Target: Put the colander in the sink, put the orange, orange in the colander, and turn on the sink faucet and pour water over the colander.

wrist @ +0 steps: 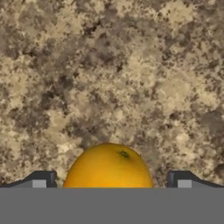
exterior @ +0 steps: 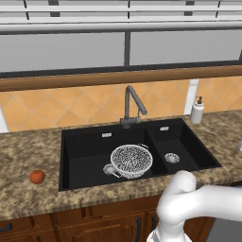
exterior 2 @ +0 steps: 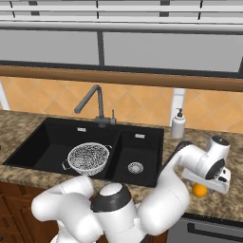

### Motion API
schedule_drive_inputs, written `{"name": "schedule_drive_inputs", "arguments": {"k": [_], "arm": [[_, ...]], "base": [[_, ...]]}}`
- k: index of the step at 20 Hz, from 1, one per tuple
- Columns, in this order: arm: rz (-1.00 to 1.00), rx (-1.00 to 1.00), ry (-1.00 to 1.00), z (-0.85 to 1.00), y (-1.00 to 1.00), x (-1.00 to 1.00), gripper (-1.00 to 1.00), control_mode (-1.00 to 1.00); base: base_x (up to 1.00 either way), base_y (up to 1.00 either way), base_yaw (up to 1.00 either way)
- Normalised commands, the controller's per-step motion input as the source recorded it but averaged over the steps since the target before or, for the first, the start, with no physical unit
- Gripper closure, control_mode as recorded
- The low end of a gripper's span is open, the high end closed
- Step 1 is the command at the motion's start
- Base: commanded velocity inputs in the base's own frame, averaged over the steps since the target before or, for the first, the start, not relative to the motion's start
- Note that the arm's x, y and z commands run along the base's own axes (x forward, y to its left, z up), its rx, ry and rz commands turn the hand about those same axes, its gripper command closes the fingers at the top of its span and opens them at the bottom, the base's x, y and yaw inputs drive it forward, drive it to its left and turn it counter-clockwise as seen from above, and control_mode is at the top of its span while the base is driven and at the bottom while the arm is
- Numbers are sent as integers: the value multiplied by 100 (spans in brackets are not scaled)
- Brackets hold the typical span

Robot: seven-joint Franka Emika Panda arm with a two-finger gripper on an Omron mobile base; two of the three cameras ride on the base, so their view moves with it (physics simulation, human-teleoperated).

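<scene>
Hand view has the end effector (wrist: 109, 181) open astride the yellower orange (wrist: 108, 168); an off-centre squeeze could roll it along the counter (wrist: 109, 65).

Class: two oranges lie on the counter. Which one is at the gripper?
The yellower orange, right of the sink, between the open gripper fingertips; the reddish orange lies left.

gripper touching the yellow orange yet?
Apart. Hand view: the orange sits between the open gripper's fingertips, with counter showing on both sides.

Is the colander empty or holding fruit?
Empty: the colander sits in the sink with no orange inside.
</scene>
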Motion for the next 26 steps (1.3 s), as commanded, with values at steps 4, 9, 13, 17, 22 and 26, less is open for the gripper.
{"name": "schedule_drive_inputs", "arguments": {"k": [4, 9, 13, 17, 22, 26], "arm": [[-1, 0, 0, -30, 0, 0, 100, -100], [-3, 0, 0, -24, 0, 0, 100, -100], [-7, 0, 0, -2, 3, 2, 100, -100], [-5, 0, -1, 7, 15, 0, 100, -100], [-3, 0, -4, 24, 39, 0, 100, -100], [-7, 0, -4, 26, 61, 0, 100, -100]], "base": [[0, 0, 0], [0, 0, 0], [0, 0, 0], [0, 0, 0], [0, 0, 0], [0, 0, 0]]}}
